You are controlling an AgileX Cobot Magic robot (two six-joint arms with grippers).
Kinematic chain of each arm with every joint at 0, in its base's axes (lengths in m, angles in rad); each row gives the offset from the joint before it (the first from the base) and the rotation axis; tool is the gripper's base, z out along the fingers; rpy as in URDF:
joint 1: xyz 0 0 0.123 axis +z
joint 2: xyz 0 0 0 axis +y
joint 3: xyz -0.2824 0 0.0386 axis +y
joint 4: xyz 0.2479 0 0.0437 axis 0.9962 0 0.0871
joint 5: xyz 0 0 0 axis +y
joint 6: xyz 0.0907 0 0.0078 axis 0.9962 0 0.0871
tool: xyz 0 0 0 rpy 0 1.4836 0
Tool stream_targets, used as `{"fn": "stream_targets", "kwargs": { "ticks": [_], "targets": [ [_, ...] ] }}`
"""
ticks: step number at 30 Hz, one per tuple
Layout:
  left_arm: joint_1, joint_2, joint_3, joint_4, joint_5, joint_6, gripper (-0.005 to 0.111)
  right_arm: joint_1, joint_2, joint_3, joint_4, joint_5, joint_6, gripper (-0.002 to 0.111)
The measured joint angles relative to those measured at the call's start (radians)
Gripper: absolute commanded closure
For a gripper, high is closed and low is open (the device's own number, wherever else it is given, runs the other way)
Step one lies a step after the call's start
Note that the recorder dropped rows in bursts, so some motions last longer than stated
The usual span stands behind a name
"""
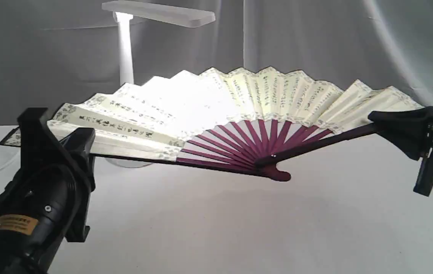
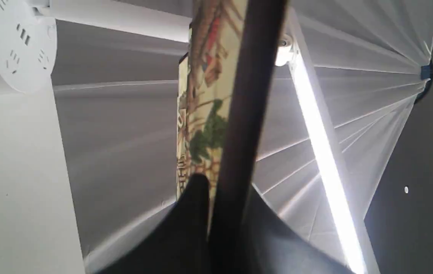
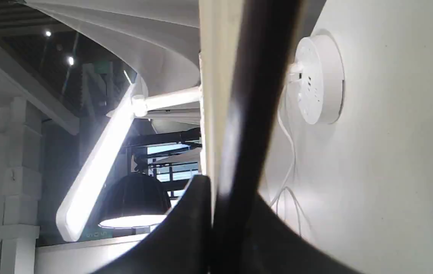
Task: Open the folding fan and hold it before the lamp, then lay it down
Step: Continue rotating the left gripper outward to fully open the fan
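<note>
Black and closest to the camera, my left gripper (image 1: 62, 131) pinches one dark guard of the folding fan (image 1: 247, 95), and my right gripper (image 1: 382, 121) pinches the other. I see the fan spread fully open, raised off the white table (image 1: 315, 220), directly in front of the lamp (image 1: 125, 57), whose lit head glows above the pleats.

The folding fan (image 1: 239, 99) hides the lamp (image 1: 125, 49) below mid-stem.

Shines from the lamp (image 1: 158, 13) behind, burning the nearest pleats of the folding fan (image 1: 277, 95) to white glare. Casts faint shadow on the counter (image 1: 315, 220). Blurs everything close in both wrist views.
</note>
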Motion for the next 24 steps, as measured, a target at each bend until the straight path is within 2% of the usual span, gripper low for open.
{"fn": "stream_targets", "kwargs": {
  "ticks": [24],
  "targets": [
    [0.0, -0.012, 0.0, -0.042, -0.016, -0.007, 0.107, 0.0, -0.095, 0.0, -0.004, -0.008, 0.016, 0.108]
  ]
}}
